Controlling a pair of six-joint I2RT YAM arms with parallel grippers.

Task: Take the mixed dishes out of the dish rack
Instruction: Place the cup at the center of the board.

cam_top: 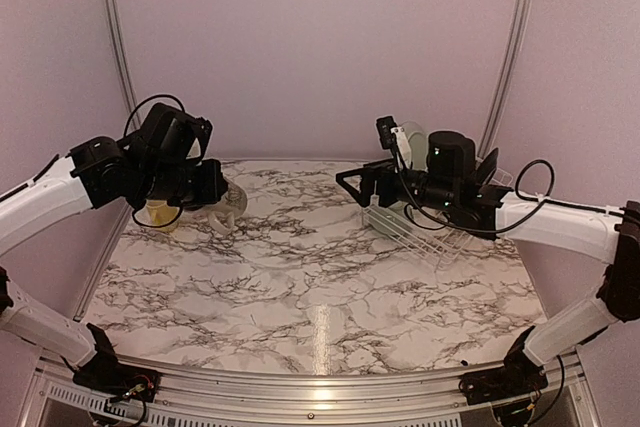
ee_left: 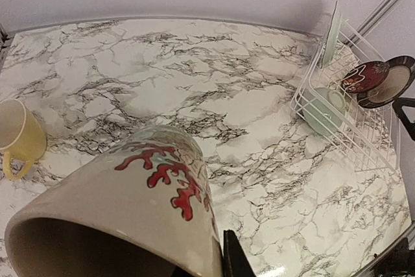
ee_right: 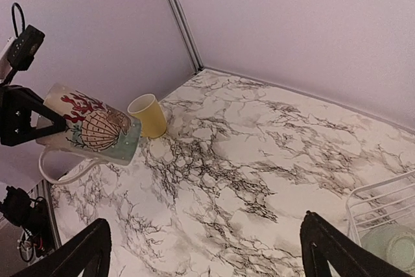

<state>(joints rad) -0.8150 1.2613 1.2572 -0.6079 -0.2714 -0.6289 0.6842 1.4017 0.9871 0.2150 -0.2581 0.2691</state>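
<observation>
Cream printed mug (ee_left: 130,212), clamped in left gripper (ee_right: 29,118) at nine o'clock beside yellow mug (ee_left: 23,135) (already out); right gripper (ee_right: 204,225) gapes empty; pale-green bowl (ee_left: 322,111), red plate (ee_left: 364,76), green plate (ee_left: 332,30) left in dish rack (ee_left: 363,141) at three.

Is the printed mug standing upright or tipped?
Tipped: the left pincer holds the printed mug by its rim, lying nearly sideways, handle hanging down, base away from the yellow mug.

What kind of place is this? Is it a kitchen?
Probably a robot test booth, not a kitchen: bare lilac walls with metal rails, a marble-look table, a robot left arm and right arm, one dish rack.
</observation>
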